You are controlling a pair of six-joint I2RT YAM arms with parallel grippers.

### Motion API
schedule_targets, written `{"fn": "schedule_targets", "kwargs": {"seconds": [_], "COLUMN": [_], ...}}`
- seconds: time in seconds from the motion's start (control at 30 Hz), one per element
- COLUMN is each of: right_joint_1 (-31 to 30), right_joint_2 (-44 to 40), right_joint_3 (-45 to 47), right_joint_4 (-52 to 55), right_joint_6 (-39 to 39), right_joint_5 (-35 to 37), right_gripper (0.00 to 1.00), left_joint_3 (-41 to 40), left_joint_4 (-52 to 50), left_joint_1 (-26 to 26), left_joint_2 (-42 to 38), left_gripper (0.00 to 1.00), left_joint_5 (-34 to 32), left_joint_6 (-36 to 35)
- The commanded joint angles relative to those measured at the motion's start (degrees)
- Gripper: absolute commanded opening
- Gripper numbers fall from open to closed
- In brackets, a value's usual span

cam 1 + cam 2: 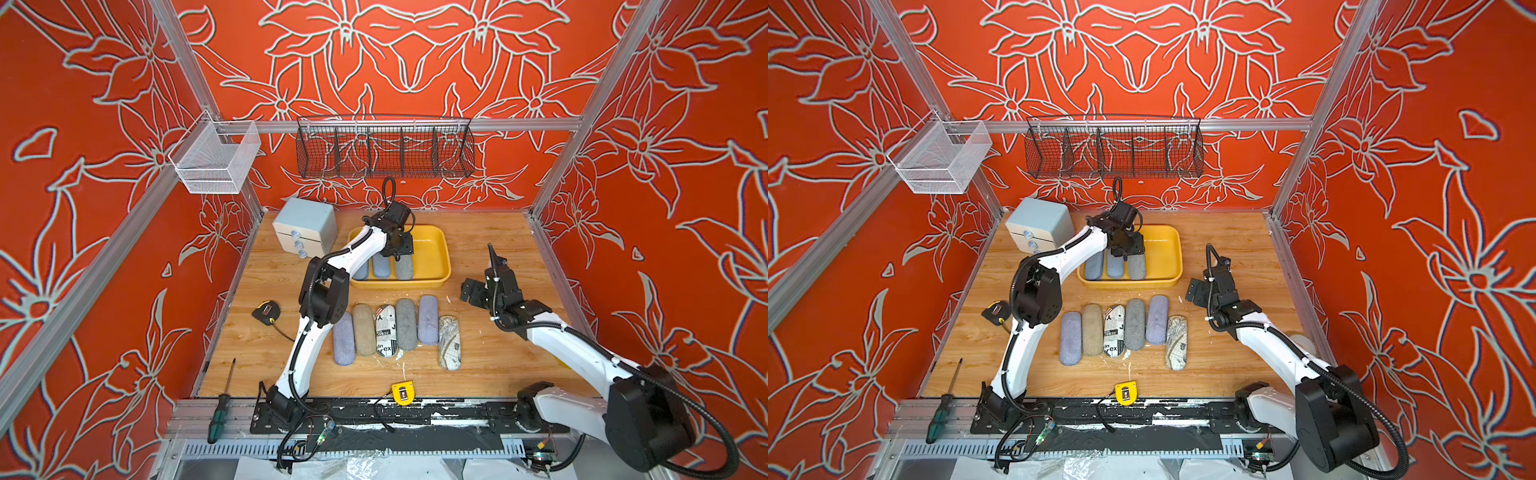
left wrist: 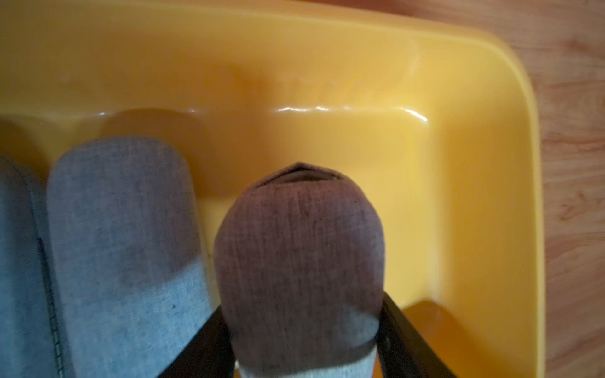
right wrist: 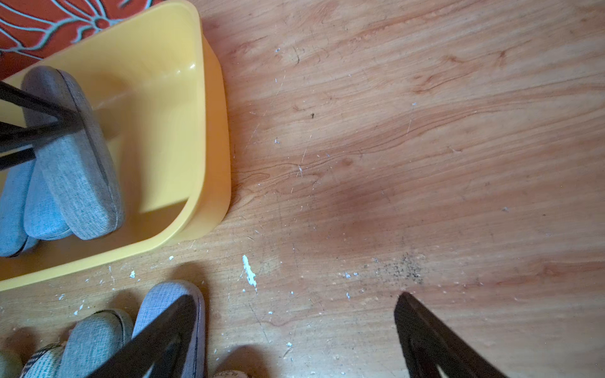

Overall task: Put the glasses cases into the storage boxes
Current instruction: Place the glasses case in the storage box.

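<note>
The yellow storage box (image 1: pixel 434 249) (image 1: pixel 1165 249) stands at the back middle of the table. Two light blue glasses cases (image 1: pixel 381 266) (image 2: pixel 127 229) lie side by side in its left part. My left gripper (image 2: pixel 299 327) reaches down into the box and is shut on a grey case (image 1: pixel 404 268) (image 3: pixel 75 163), which tilts against the nearer blue one. Several more cases lie in a row in front of the box: lavender (image 1: pixel 344 338), tan (image 1: pixel 364 329), newsprint (image 1: pixel 386 330), grey (image 1: pixel 406 324), lavender (image 1: pixel 428 320) and map-printed (image 1: pixel 449 343). My right gripper (image 3: pixel 298 297) (image 1: pixel 480 274) hangs open over bare wood to the right of the box.
A pale blue drawer cabinet (image 1: pixel 305 226) stands left of the box. One tape measure (image 1: pixel 267 311) lies at the left, a yellow one (image 1: pixel 402 392) at the front edge. A screwdriver (image 1: pixel 222 403) rests on the front rail. Wire baskets (image 1: pixel 384 151) hang on the back rail.
</note>
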State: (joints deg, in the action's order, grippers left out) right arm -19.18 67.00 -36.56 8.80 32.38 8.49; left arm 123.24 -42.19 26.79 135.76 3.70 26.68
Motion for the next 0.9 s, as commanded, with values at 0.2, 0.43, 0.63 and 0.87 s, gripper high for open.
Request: {"fn": "schedule_targets", "kwargs": {"seconds": [0.2, 0.43, 0.63, 0.87], "right_joint_1": [0.3, 0.3, 0.3, 0.4], "right_joint_2": [1.7, 2.3, 2.3, 2.3], "right_joint_3": [-0.1, -0.4, -0.5, -0.3], "right_joint_4": [-1.2, -1.3, -1.2, -1.0], "right_joint_6": [0.7, 0.7, 0.8, 0.9], "right_joint_5": [-0.1, -0.5, -0.8, -0.9], "right_gripper": [0.97, 0.97, 0.97, 0.97], "left_joint_3": [2.6, 3.5, 4.0, 4.7], "left_joint_4": [-1.9, -2.5, -2.4, -3.0], "left_joint_1": [-1.2, -2.2, -2.4, -2.5], "left_joint_2": [2.9, 4.7, 5.5, 6.1], "left_gripper": [0.62, 0.62, 0.64, 0.71], "left_joint_5": [-2.9, -3.7, -3.6, -3.3], "left_joint_6": [-2.2, -2.1, -2.1, -2.1]}}
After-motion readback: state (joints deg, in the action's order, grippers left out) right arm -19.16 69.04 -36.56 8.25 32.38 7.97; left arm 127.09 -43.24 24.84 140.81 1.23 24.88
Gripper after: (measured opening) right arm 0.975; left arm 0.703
